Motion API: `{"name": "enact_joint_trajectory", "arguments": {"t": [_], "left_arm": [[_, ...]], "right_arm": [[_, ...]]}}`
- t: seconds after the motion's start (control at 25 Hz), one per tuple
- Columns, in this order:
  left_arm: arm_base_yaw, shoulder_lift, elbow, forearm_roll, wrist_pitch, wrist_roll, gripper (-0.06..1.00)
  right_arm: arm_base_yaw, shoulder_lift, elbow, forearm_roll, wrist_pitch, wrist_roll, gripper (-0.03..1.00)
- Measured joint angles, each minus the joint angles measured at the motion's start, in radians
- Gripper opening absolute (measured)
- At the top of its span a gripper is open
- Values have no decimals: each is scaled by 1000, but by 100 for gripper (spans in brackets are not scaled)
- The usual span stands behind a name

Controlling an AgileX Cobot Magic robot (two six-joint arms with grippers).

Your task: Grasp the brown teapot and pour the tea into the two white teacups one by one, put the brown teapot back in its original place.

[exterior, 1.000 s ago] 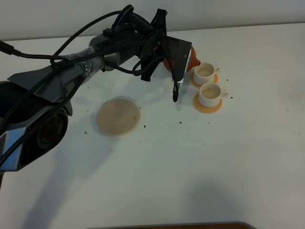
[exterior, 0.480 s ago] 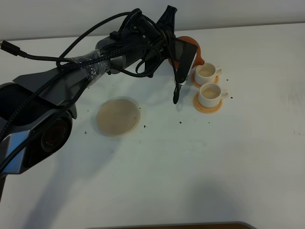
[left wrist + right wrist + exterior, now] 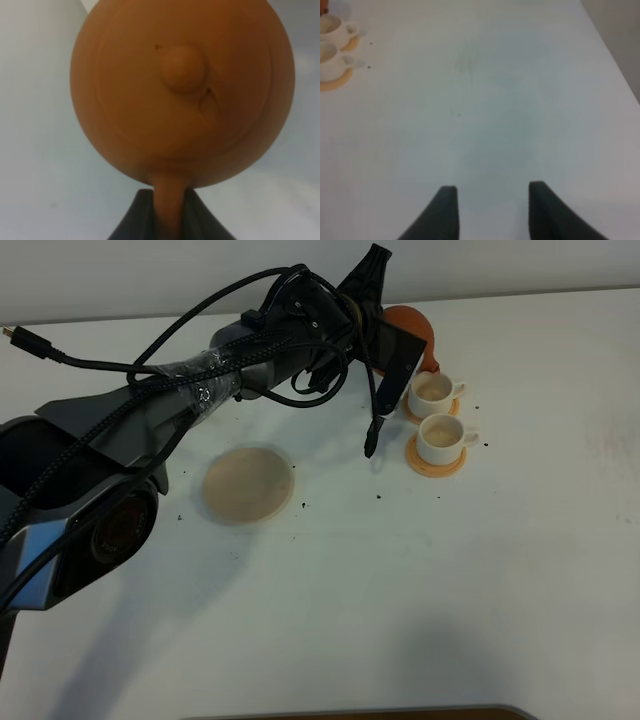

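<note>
White table (image 3: 500,590), sparsely set.
A pale beige disc (image 3: 247,485) lies flat on it; two orange-tan coasters (image 3: 425,469) lie well right of it, with dark specks (image 3: 380,496) between.

The right tool (image 3: 492,212) hangs over the white counter (image 3: 495,100), its two dark fingers spread apart. Well away, the nearer teacup (image 3: 329,64) and farther teacup (image 3: 332,30) sit side by side on orange coasters (image 3: 337,82), opposite the counter's visible edge.

no readable text, labels, brands or numbers showed in any view. the brown teapot (image 3: 180,90) and the two white teacups (image 3: 432,390) (image 3: 440,437) carried no legible markings.
</note>
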Motion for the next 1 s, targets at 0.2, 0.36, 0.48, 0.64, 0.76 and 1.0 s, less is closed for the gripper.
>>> {"name": "enact_joint_trajectory", "arguments": {"t": [0.2, 0.36, 0.48, 0.64, 0.76, 1.0], "left_arm": [[-2, 0, 0, 34, -3, 0, 14], [-2, 0, 0, 55, -4, 3, 14], [-2, 0, 0, 60, -4, 28, 14], [-2, 0, 0, 60, -6, 84, 14], [-2, 0, 0, 60, -9, 112, 14], [-2, 0, 0, 60, -51, 128, 14]], "right_arm": [[0, 0, 0, 0, 0, 0, 36], [0, 0, 0, 0, 0, 0, 36], [0, 0, 0, 0, 0, 0, 36], [0, 0, 0, 0, 0, 0, 36], [0, 0, 0, 0, 0, 0, 36], [0, 0, 0, 0, 0, 0, 36]]}}
